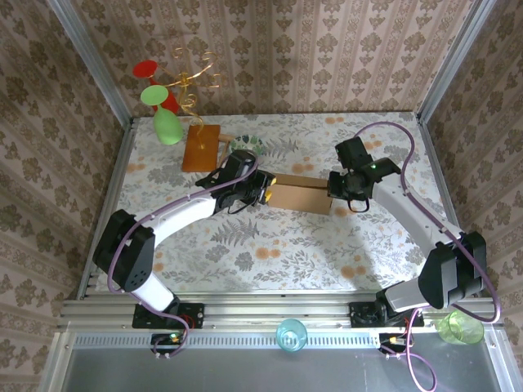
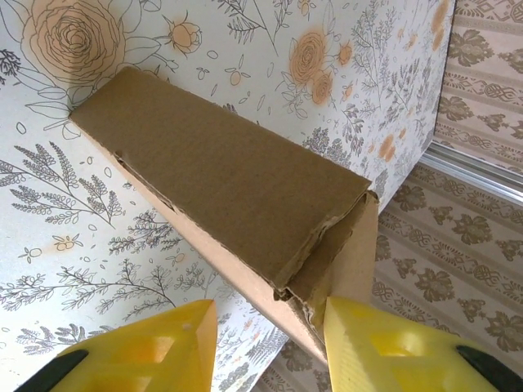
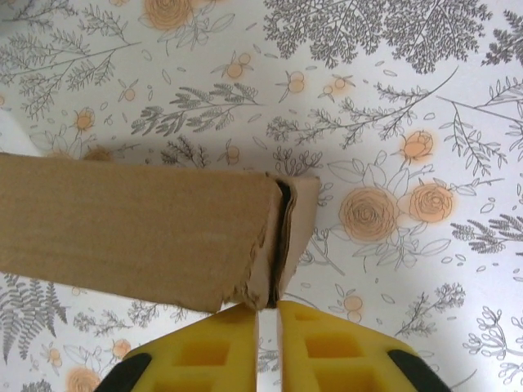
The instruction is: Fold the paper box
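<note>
The paper box [image 1: 301, 197] stands as a long brown shape with raised sides in the middle of the floral table, between both grippers. My left gripper [image 1: 265, 193] is at its left end. In the left wrist view the box [image 2: 221, 175] runs away from the camera, its ragged near corner between the yellow fingers [image 2: 155, 351]; the jaws stand well apart, and the right finger is against the end flap. My right gripper [image 1: 333, 186] is at the other end. There its fingertips [image 3: 245, 327] stand a narrow slit apart just below the doubled end flap of the box [image 3: 139, 229], with the tablecloth visible through the slit.
A glossy wooden board [image 1: 201, 147] and a small bowl [image 1: 245, 144] lie behind the box. A green and red ornament [image 1: 167, 122] on a gold stand stands at the back left corner. A teal cup [image 1: 291, 334] and a green cup [image 1: 460, 327] stand on the front rail.
</note>
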{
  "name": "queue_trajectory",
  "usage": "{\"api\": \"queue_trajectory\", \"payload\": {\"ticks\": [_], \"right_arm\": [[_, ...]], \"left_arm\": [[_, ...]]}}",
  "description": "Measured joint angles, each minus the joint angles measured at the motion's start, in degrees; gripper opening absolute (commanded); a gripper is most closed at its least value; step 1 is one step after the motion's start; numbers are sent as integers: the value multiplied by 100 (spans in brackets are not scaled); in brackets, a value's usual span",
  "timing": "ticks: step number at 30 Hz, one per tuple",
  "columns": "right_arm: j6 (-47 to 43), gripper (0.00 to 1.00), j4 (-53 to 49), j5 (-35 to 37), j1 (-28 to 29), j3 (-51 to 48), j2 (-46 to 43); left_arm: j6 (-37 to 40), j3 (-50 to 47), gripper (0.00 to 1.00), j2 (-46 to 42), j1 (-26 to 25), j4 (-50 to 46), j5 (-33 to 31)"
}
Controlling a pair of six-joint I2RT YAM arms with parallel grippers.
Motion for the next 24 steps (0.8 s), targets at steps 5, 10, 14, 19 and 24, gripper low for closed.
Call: {"api": "queue_trajectory", "payload": {"ticks": [5,10,14,19,24], "right_arm": [[125,35,-229,-389,-33,190,-140],[461,50,-275,-981,-352,262,-494],[791,51,-173,-1547,-822,262,-546],[1040,46,37,-1965,-1045,205,-321],[1147,36,269,-2194,-1145,-46,-28]], "left_arm": [[0,0,35,0,0,0,-4],[0,0,34,0,0,0,-4],[0,0,33,2,0,0,-4],[0,0,33,11,0,0,-7],[0,0,32,13,-2,0,-4]]}}
